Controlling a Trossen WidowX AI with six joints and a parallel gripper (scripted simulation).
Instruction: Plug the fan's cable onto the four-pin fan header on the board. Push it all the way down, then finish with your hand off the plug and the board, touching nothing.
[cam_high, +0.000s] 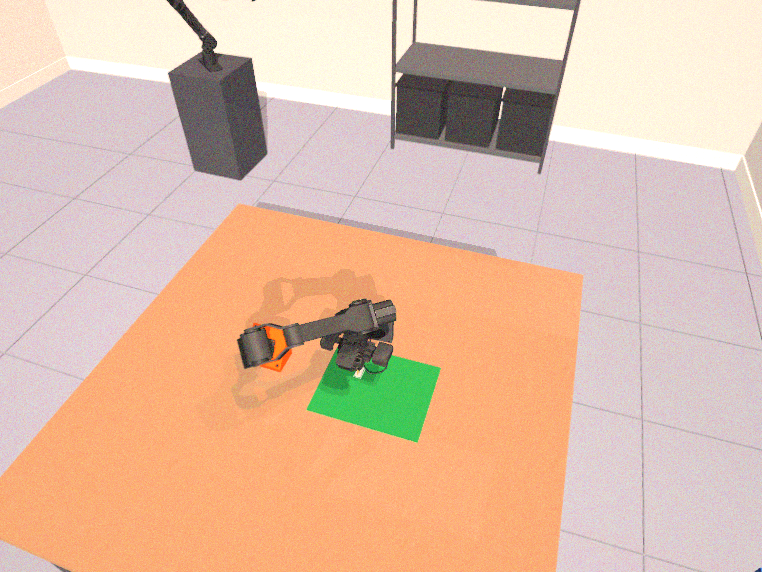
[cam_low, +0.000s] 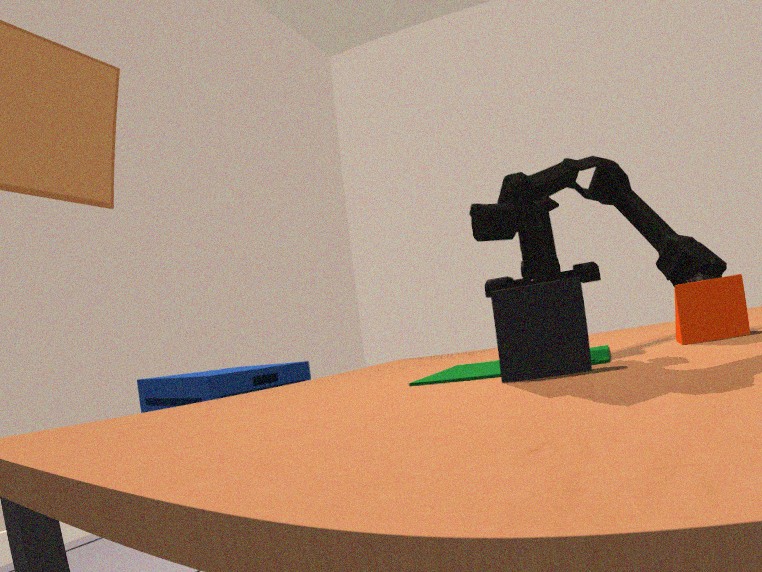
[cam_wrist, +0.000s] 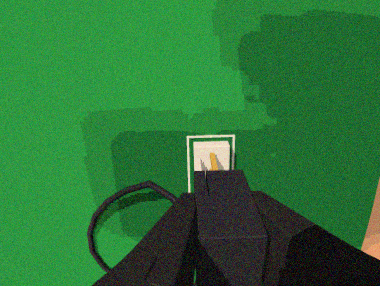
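The green board (cam_high: 393, 406) (cam_low: 455, 372) (cam_wrist: 80, 53) lies flat on the table. In the wrist view the white four-pin header (cam_wrist: 222, 151) with gold pins stands on it. My gripper (cam_wrist: 221, 203) (cam_high: 360, 367) is shut on the dark plug (cam_wrist: 221, 195), whose tip is just in front of and over the header's near edge. I cannot tell whether they touch. The black cable (cam_wrist: 91, 228) loops off to the left over the board. In the exterior view a black box (cam_low: 541, 332), apparently the fan, hides the fingers.
The arm's orange base (cam_high: 273, 360) (cam_low: 707, 307) stands on the orange table (cam_high: 184, 480) beside the board. A blue box (cam_low: 221, 382) lies beyond the table's far edge. A dark pedestal (cam_high: 218, 116) and a shelf rack (cam_high: 480, 92) stand on the floor farther off.
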